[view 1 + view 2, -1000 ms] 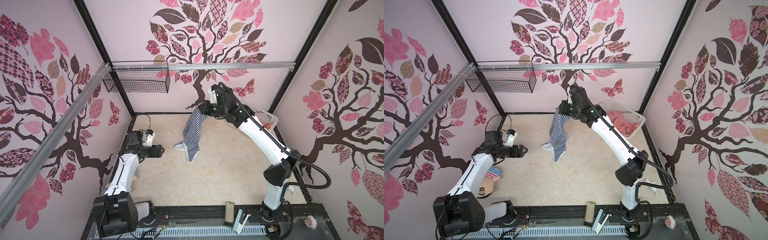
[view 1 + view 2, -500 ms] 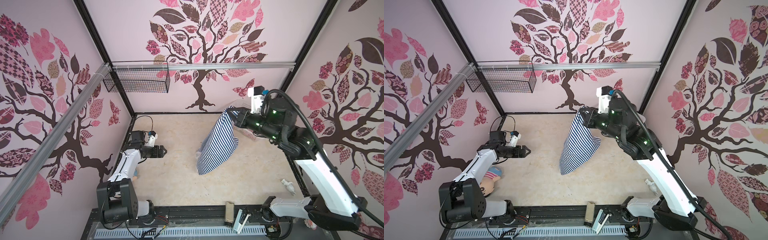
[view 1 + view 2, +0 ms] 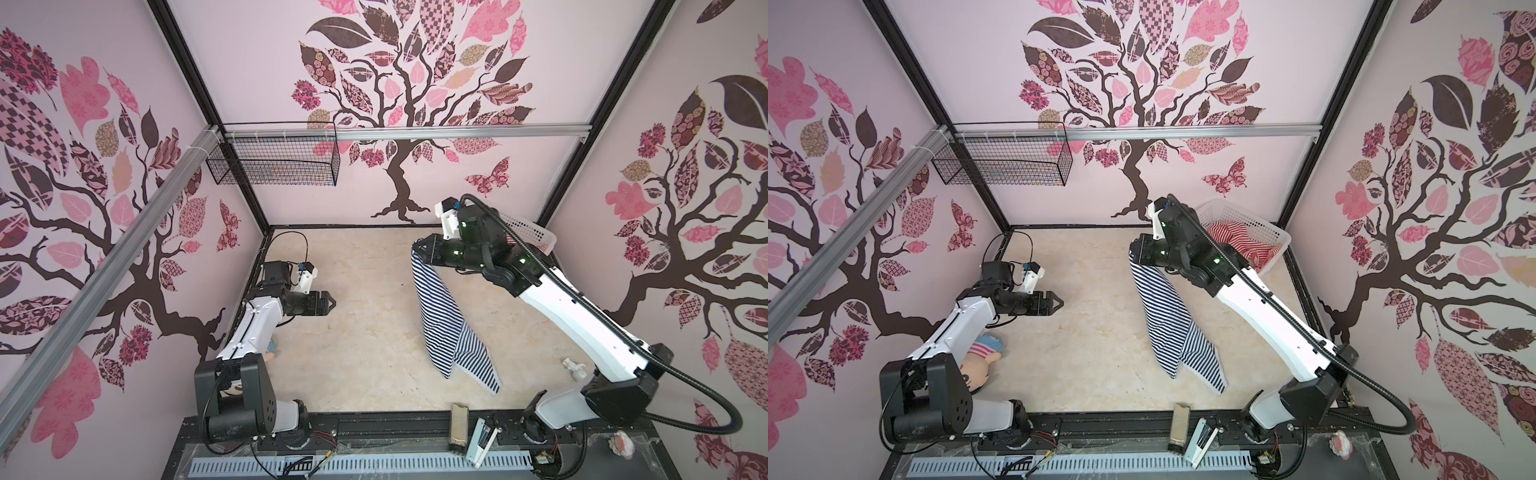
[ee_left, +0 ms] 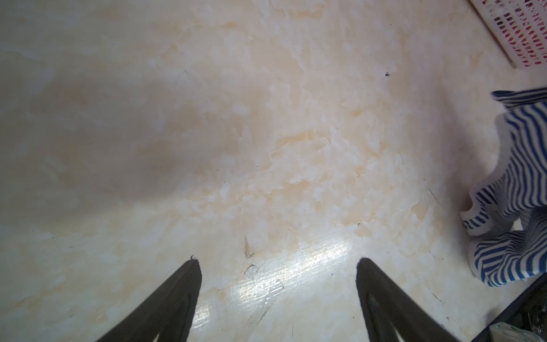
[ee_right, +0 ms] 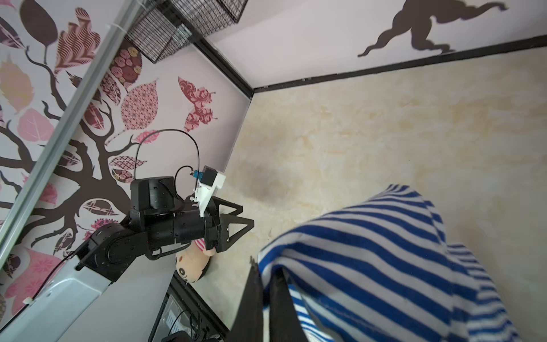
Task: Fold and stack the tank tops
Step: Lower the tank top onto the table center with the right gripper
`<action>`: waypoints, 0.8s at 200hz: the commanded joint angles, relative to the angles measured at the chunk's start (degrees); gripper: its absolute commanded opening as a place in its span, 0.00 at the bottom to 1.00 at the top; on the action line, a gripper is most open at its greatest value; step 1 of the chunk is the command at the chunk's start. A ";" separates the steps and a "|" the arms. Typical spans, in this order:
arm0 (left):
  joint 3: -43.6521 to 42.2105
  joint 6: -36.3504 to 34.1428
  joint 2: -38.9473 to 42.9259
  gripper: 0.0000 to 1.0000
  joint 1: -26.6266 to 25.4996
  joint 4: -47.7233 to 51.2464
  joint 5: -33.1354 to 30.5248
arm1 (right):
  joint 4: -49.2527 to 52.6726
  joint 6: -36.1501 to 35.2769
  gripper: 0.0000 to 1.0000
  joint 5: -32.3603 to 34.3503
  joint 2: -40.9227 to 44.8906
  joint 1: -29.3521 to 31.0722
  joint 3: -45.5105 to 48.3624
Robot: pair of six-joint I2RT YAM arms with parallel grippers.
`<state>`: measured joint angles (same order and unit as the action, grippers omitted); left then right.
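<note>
Item one — navy-and-white striped tank top [image 3: 444, 316]: we found it hanging from the right gripper [image 3: 417, 249], raised over the right half of the table [image 3: 365, 332]. The jaws were pinched shut on its upper edge, and in the right wrist view the cloth lay draped over the dark fingers [image 5: 251, 299]. In both top views its long axis ran from the grip, near the far side, down toward the near edge of the table. The narrow bunched end pointed up into the gripper, and the wider end fanned out low near the front rail [image 3: 395, 424]. We could not tell whether that low end touched the table or hung just above it. Item two — red-and-white striped tank top [image 3: 1237, 241]: we noted it crumpled inside the white perforated basket [image 3: 1266, 224] at the far right corner, behind the right arm. Its long axis could not be read from the heap. Item three, left gripper [image 3: 332, 300]: it hovered over the left part of the table with its jaws spread wide and nothing between them. It pointed toward the hanging top but stood well apart from it. Item four, plush doll [image 3: 984, 353]: it lay on the table at the left wall, partly under the left arm.
</note>
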<state>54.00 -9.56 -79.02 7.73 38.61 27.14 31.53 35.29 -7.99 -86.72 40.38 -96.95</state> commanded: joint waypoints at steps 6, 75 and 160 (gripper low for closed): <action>2.24 -0.89 0.80 0.87 -0.12 -0.68 -0.20 | -7.68 1.57 0.00 -2.58 -7.10 0.22 -4.17; 4.98 -2.10 -1.37 0.87 -8.02 0.81 -0.72 | 7.74 -1.11 0.00 14.69 -29.65 -3.71 -24.73; 9.06 -1.32 -13.97 0.90 -25.92 -4.29 -12.49 | -0.95 0.75 0.00 13.08 -10.79 -4.37 0.51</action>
<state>59.33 -11.14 -88.64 -14.96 37.08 20.01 32.29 35.33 4.75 -107.48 35.35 -96.73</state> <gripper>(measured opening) 0.894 0.064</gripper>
